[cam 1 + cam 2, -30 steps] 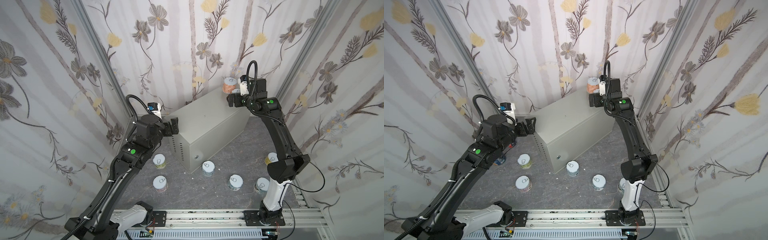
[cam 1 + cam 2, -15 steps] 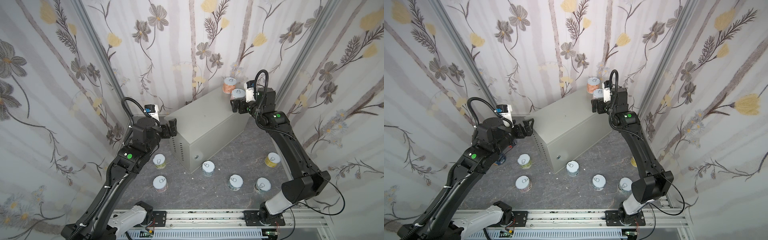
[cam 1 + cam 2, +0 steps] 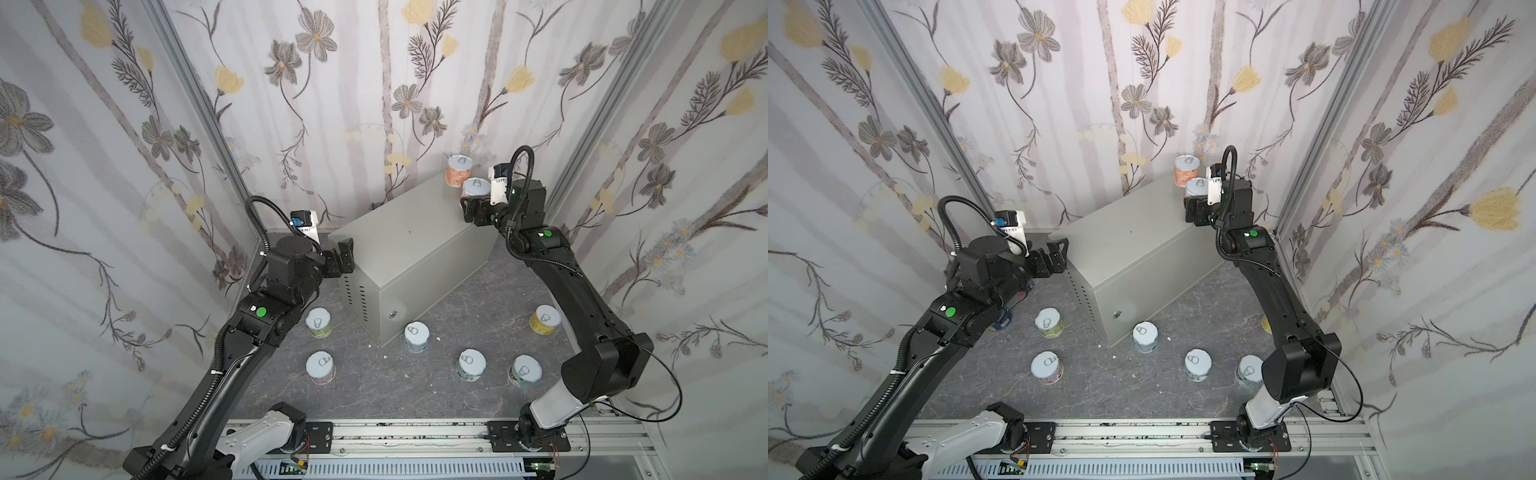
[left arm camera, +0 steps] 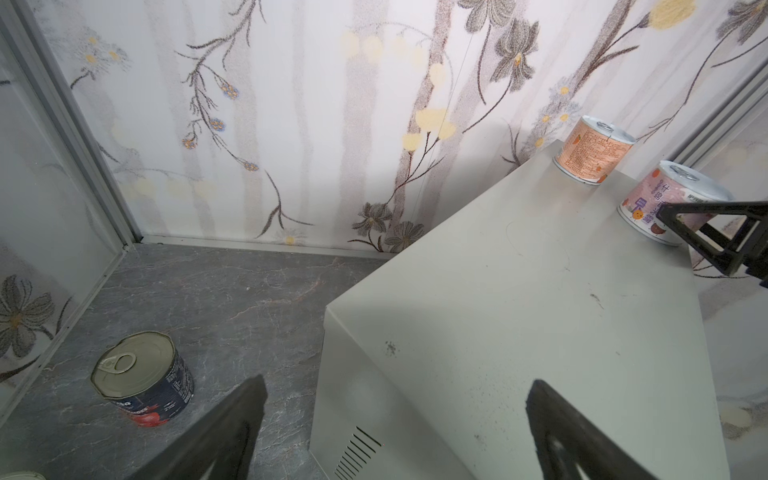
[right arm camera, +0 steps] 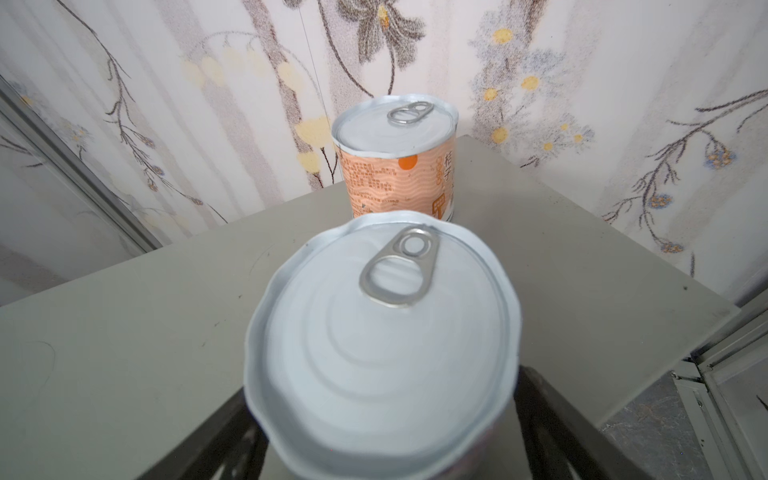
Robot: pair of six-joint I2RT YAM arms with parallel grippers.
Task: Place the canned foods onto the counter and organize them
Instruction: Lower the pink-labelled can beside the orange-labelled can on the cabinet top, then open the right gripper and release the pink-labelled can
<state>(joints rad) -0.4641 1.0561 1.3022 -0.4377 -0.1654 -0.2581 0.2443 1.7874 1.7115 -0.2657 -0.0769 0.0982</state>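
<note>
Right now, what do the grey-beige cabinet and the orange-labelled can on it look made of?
Grey-beige rectangular cabinet: likely painted sheet metal, matte; punched vent slots, folded edges, dark scuffs.
Orange-labelled short can: metal, by its crimped rim and silvery pull ring; lid white-coated, label seemingly printed paper, slightly wrinkled.

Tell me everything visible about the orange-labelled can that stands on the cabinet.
The orange-labelled can is short and round, seemingly metal, with a sealed white pull-tab lid and a peach printed label. It stands upright on the far corner of the grey cabinet, near the flowered wall. The pink-labelled can stands beside it, apart. Nothing else touches it.
</note>
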